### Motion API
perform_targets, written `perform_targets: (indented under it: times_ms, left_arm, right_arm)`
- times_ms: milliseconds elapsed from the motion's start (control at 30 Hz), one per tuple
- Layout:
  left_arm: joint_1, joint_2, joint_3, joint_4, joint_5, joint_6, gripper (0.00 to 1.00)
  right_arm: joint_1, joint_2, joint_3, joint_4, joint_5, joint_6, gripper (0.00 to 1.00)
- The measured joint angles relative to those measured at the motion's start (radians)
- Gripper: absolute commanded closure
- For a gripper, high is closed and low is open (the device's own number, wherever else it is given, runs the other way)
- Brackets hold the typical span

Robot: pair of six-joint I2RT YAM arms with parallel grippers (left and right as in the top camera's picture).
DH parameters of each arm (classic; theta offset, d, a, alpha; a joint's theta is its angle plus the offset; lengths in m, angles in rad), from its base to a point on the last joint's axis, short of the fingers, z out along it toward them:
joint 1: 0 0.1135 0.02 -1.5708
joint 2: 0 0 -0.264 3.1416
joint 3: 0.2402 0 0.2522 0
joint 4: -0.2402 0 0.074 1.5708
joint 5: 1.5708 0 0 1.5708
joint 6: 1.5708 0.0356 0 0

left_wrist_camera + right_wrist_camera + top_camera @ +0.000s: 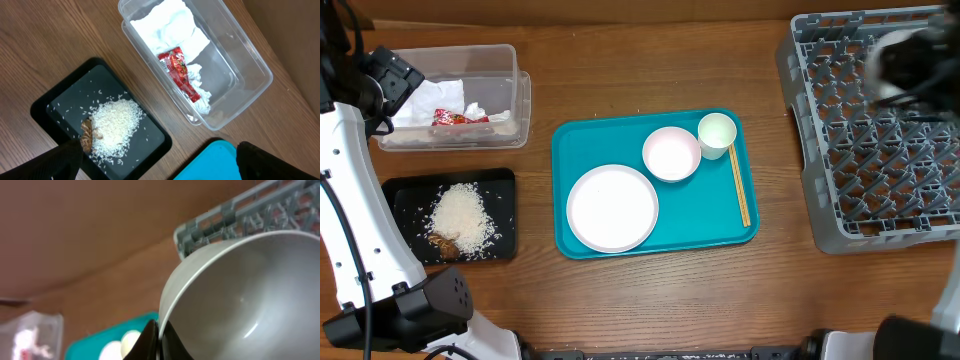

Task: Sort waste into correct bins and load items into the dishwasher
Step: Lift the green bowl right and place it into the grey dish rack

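My right gripper (159,341) is shut on the rim of a pale bowl (240,295), held tilted above the far side of the grey dishwasher rack (880,160); overhead it shows only as a blur (910,60). My left gripper (162,167) hangs open and empty above the clear tub. The clear tub (518,100) holds white napkins (167,25) and a red wrapper (179,70). Rice (460,215) and brown scraps (443,243) lie in the black tray (505,180). A white plate (612,207), a bowl (671,153), a cup (716,133) and chopsticks (741,185) lie on the teal tray.
The teal tray (720,232) sits mid-table between the bins and the rack. My left arm's white links (350,200) run down the left edge beside the black tray. Bare wooden table surrounds everything.
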Motion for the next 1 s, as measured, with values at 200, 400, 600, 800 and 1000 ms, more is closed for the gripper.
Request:
perform_targets:
  times_ms: [200,400,600,800,1000]
  left_arm:
    - [0.0,0.0,0.0,0.0,0.0,0.0,0.0]
    - [0.0,0.0,0.0,0.0,0.0,0.0,0.0]
    - [0.0,0.0,0.0,0.0,0.0,0.0,0.0]
    - [0.0,0.0,0.0,0.0,0.0,0.0,0.0]
    - [0.0,0.0,0.0,0.0,0.0,0.0,0.0]
  right_arm:
    - [-0.166,0.112,-0.009,0.216,-0.329,-0.018,0.96]
    - [-0.182,0.27,-0.013,0.407,-0.523,-0.014,0.96]
    - [-0.181,0.389,-0.015,0.548,-0.581,0.079,0.96]
    - [-0.201,0.432,-0.016,0.599,-0.596,0.121,0.96]
    - [-0.282,0.434,-0.016,0.62,-0.6,0.132,0.96]
